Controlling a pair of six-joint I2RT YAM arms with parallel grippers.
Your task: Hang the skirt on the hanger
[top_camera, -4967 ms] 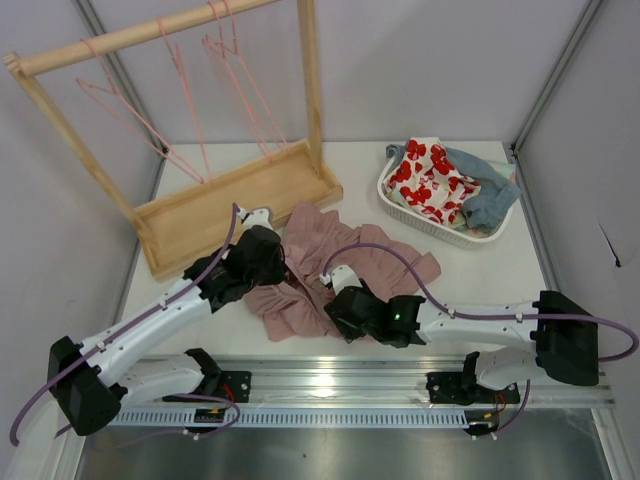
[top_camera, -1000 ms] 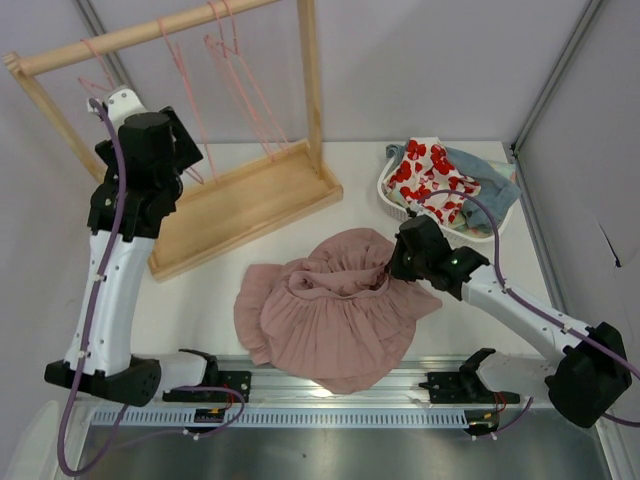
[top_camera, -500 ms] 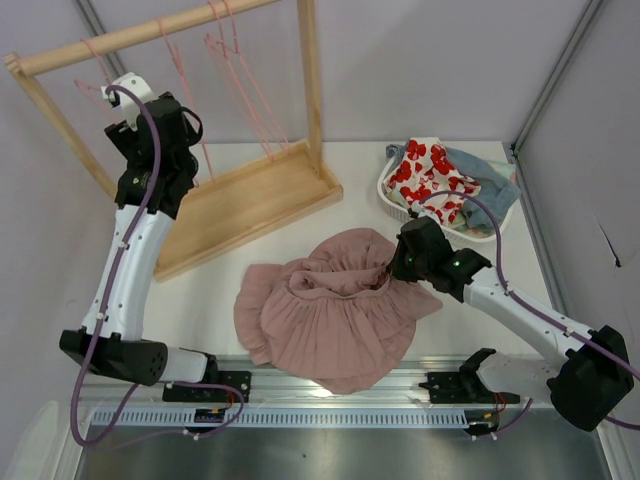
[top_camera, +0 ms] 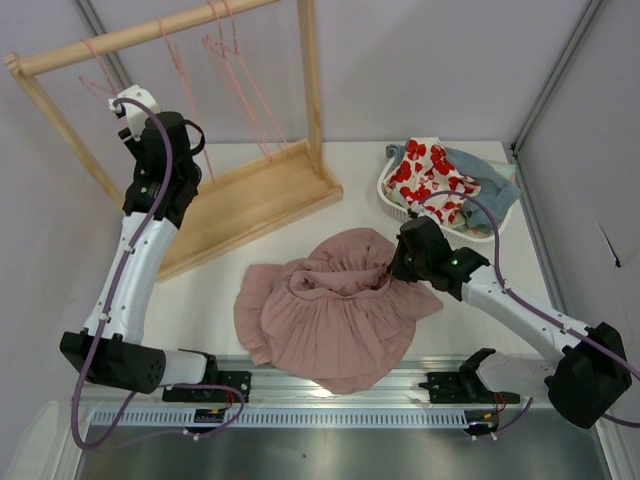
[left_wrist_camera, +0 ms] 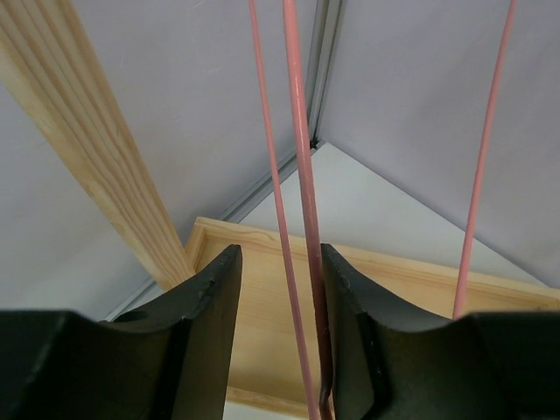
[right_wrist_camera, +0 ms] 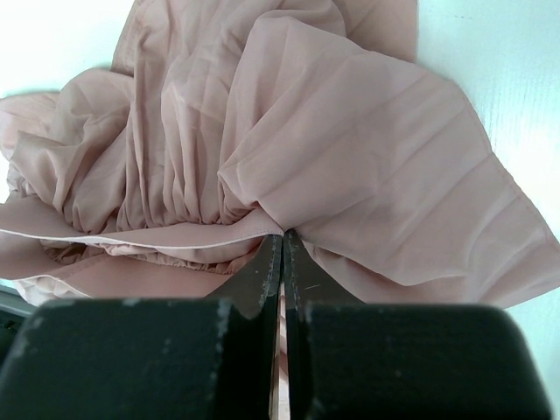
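The dusty-pink pleated skirt (top_camera: 330, 310) lies bunched on the table in front of the arms. My right gripper (top_camera: 385, 275) is shut on a fold of the skirt (right_wrist_camera: 350, 149) near its gathered waist, the jaws (right_wrist_camera: 282, 241) pinched together on fabric. My left gripper (top_camera: 125, 103) is raised to the leftmost pink hanger (top_camera: 98, 83) on the rack. In the left wrist view two thin wires of that hanger (left_wrist_camera: 302, 175) run down between the jaws (left_wrist_camera: 282, 289). The right finger (left_wrist_camera: 350, 306) touches the thicker wire; the left finger (left_wrist_camera: 214, 306) stands clear of both. The jaws are still apart.
The wooden rack (top_camera: 150, 35) with its tray base (top_camera: 250, 195) stands at the back left, its post (left_wrist_camera: 96, 157) close beside my left gripper. More pink hangers (top_camera: 225, 50) hang from the bar. A white basket (top_camera: 440, 232) holds a red-flowered cloth (top_camera: 430, 180) and a blue-grey garment (top_camera: 490, 195).
The left arm has shifted up and left to the leftmost hanger, and its jaws have opened and are now closing around the wires. The right arm and the skirt have also moved.
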